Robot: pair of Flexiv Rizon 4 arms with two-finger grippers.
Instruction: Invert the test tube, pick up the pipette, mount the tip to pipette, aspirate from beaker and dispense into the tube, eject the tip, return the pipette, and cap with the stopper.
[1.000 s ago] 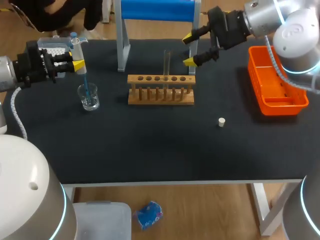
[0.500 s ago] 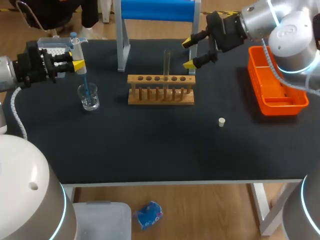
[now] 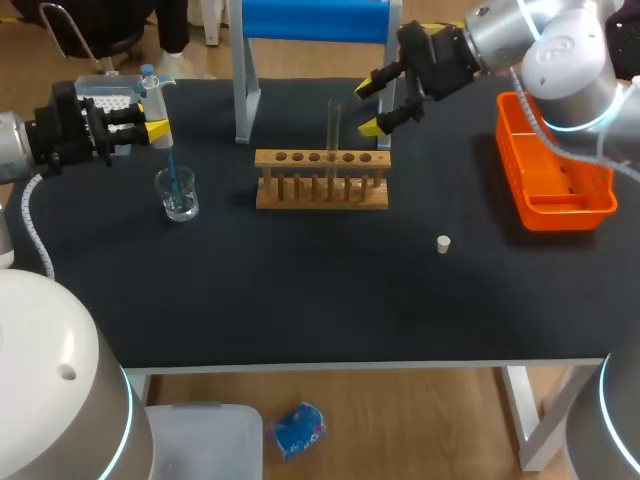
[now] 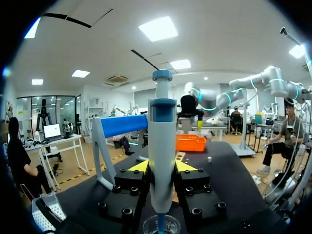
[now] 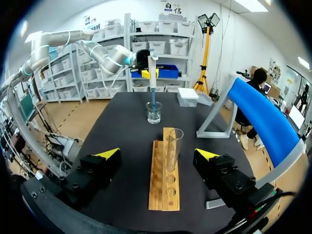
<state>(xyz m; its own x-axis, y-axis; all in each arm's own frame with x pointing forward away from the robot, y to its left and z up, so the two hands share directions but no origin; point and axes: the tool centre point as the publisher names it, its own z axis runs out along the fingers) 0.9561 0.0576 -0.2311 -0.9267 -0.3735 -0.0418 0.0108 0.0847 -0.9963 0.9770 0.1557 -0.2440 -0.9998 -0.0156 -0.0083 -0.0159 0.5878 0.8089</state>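
Our left pincer (image 3: 157, 130) grips the pipette (image 3: 150, 92) from both sides at the far left of the worktop (image 3: 300, 290), holding it upright with its blue tip dipped into the glass beaker (image 3: 178, 196). Our right pincer (image 3: 368, 108) is spread wide and holds nothing, just right of the test tube (image 3: 333, 125) and apart from it. That tube stands upright in the wooden rack (image 3: 321, 182). Nearer and to the right lies the white stopper (image 3: 443, 243), well apart from the rack. An orange tray (image 3: 512, 150) sits at the far right.
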